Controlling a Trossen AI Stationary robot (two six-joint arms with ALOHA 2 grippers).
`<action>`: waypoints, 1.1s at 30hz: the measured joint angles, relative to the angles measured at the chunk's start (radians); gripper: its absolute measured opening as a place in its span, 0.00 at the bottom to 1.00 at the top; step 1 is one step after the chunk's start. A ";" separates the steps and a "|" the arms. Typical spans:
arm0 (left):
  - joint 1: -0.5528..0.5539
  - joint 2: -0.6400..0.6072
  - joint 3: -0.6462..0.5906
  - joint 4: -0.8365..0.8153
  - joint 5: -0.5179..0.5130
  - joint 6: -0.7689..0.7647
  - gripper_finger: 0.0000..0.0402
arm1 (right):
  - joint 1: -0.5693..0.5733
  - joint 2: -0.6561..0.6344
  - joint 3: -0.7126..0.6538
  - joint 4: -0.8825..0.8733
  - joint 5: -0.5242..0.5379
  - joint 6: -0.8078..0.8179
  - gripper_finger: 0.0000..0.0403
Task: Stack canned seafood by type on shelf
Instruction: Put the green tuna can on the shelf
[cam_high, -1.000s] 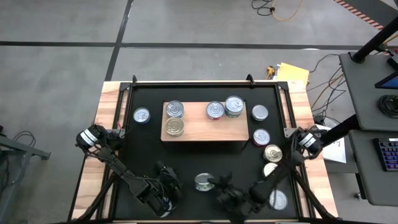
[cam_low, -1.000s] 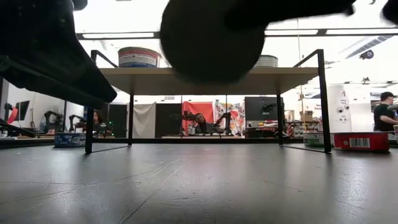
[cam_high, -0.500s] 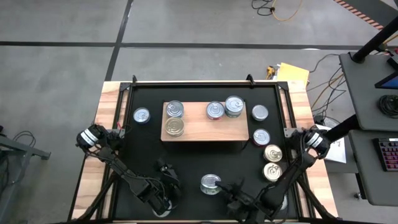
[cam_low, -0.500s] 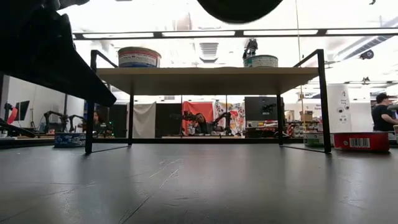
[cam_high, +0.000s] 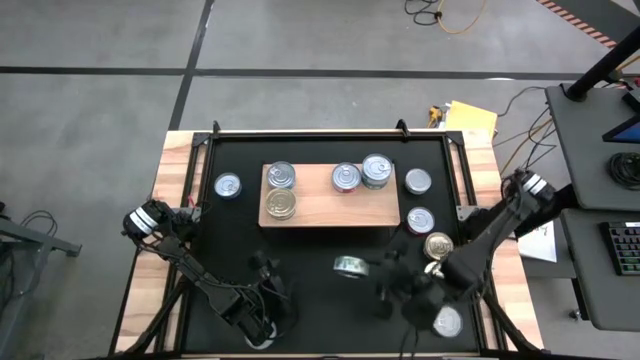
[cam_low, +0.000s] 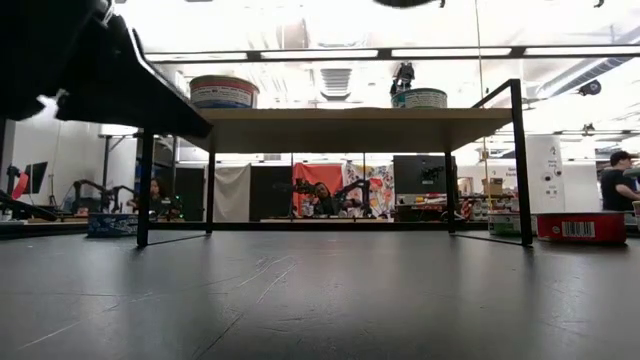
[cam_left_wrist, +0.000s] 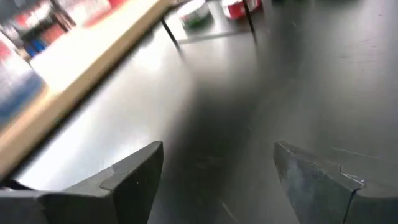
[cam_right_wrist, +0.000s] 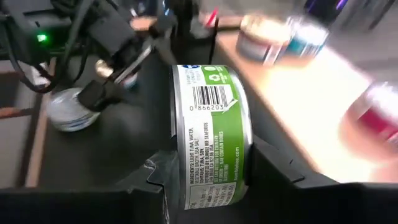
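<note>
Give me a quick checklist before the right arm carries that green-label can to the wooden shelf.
1. Grip: right gripper shut on the green-labelled round metal can, ok.
2. Can lifted off the black tabletop mat: ok.
3. Bare space on the light-wood shelf board: ok, its middle is bare.
4. Left gripper open, low near the table's front, off the path: ok.
5. Matching green can already on shelf: cannot tell.

We see a grey concrete floor (cam_high: 300, 80) around the table, strip ceiling lights (cam_low: 300, 53), a red curtain (cam_low: 318, 178), and a person (cam_low: 612, 185) far right.
</note>
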 joint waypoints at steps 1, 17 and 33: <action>0.000 0.000 0.000 0.007 -0.023 0.038 0.72 | -0.018 -0.014 -0.012 0.001 -0.049 0.029 0.33; -0.018 0.000 0.226 0.127 -0.159 0.958 0.71 | -0.177 -0.092 -0.440 0.750 -0.563 0.299 0.33; -0.067 0.000 0.350 0.328 0.009 1.529 0.65 | -0.191 -0.080 -0.607 1.242 -0.734 0.494 0.33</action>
